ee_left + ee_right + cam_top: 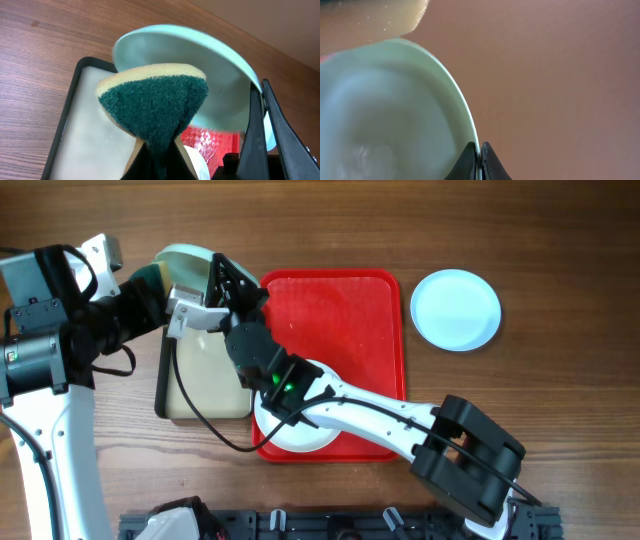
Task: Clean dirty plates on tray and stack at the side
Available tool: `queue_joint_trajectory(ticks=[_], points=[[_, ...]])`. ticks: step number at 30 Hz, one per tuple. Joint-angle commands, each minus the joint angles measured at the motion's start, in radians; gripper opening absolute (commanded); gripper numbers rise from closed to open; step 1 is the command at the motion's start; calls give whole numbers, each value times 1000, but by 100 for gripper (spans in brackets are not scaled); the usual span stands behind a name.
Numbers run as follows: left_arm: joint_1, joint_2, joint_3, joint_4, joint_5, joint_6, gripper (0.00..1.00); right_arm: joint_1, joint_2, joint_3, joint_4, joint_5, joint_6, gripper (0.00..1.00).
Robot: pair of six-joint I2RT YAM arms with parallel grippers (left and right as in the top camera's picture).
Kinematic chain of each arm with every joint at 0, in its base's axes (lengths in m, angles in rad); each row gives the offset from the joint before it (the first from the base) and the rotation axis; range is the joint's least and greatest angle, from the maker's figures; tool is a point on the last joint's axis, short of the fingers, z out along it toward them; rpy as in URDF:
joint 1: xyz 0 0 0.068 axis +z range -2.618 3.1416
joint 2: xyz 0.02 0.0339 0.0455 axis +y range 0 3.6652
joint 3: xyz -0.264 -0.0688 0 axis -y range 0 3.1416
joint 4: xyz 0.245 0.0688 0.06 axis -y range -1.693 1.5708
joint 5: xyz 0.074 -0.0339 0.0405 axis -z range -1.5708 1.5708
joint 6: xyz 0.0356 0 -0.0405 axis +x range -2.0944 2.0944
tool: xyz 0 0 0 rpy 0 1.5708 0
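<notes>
Item one, aqua plate: lifted clear and tilted on edge over the far end of the beige tray, just left of the red tray. In the overhead view most of it is hidden behind the two arms. In the right wrist view its left part is cut off by the frame and its inner face is blurred, so no soiling can be made out. Item two, right gripper: jaws nearly closed, pinching the rim of the aqua plate, with only the black tips showing at the bottom edge. Item three, left gripper: closed on a sponge so that it bulges into a fan, dark green scouring face toward the camera and yellow foam along the top. The fingers themselves are largely cut off. The sponge sits before the plate's hollow side, and whether it touches cannot be told. Item four, white plate: lies flat on the near left corner of the red tray, its upper half covered by the right arm. Item five, pale blue plate: lies flat on the table, just right of the red tray's far corner and apart from it, fully visible. The right edge of the red tray is partly hidden by the right arm.
</notes>
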Motion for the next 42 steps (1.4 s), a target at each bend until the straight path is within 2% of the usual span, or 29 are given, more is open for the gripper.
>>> queue_joint_trajectory(ticks=[1,7,9,12,14,16,17,20,24,34,36,40,42], points=[[3,2,-5,-1,2,-2,4,5,-12,18,2,21,-2,4],[2,2,-5,-1,2,-2,4,4,-12,18,-11,29,8,4],[2,2,-5,-2,2,-2,4,-8,-12,18,-58,36,87,4],[2,2,-5,-1,2,-2,4,-61,-12,18,-232,35,381,4],[2,2,-5,-1,2,-2,4,-130,-12,18,-377,35,658,4],[2,2,-5,-1,2,-2,4,-177,-12,18,-467,-12,817,4],[2,2,-5,-1,2,-2,4,-220,-12,18,-556,-135,940,4],[2,2,-5,0,2,-2,5,-317,-12,18,-667,-497,1163,4],[2,4,-5,0,2,-2,5,-423,-12,18,-710,-742,1355,4],[2,28,-5,0,2,-2,5,-530,-12,18,-870,-782,1436,4],[2,32,-5,0,2,-2,4,-569,-18,18,-921,-840,1522,4],[2,39,-5,4,2,-2,4,-655,-71,18,-943,-1007,1543,4],[2,42,-5,4,2,-2,4,-709,-107,18,-964,-1013,1543,4]])
